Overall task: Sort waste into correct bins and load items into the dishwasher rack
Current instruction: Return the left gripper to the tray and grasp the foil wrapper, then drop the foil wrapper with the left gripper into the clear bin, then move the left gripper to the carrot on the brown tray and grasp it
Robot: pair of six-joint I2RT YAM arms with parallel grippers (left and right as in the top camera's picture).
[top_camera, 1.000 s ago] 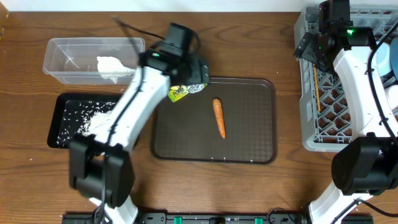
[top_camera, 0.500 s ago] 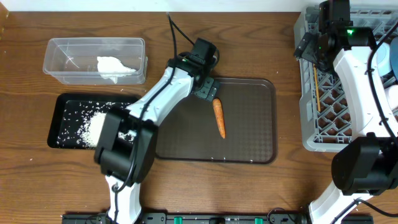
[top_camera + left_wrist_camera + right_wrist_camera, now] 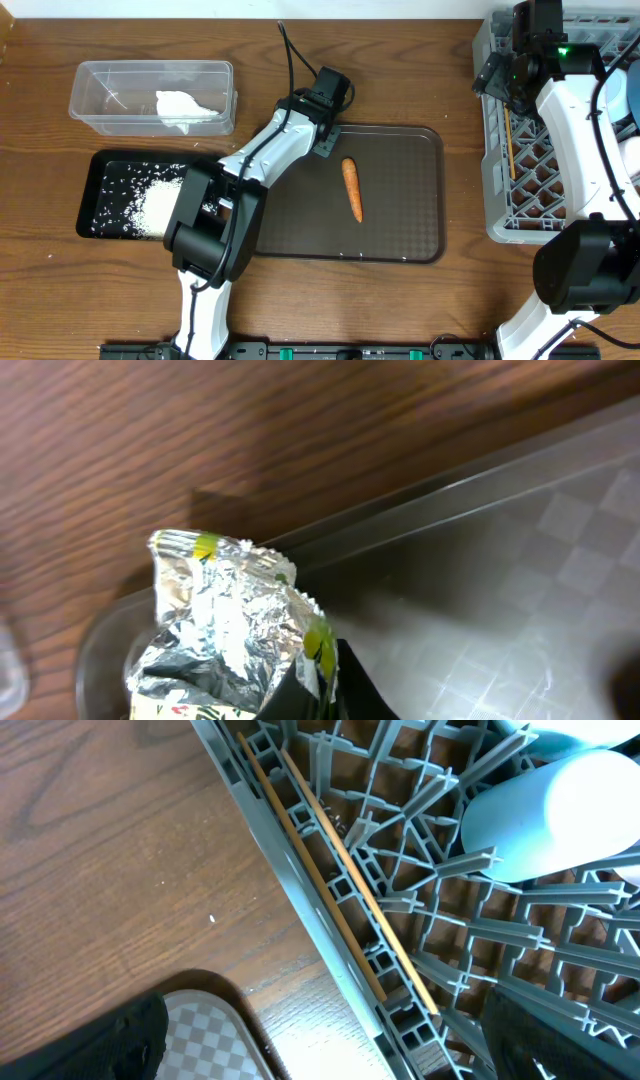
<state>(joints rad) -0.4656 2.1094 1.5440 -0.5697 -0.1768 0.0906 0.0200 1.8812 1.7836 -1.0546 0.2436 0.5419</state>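
Wrapper pinched in left end effector near brown tray's far-left corner, presumably bound for tub; right end effector spread over rack at right edge, chopsticks inside.

The overhead camera looks straight down from well above the table, taking in its whole width, with the brown tray and the rack. The left wrist camera sits very near the wrapper, facing down at that tray's rim and bare wood. The right wrist camera faces down, close on the rack's left wall and the chopsticks, both also seen overhead
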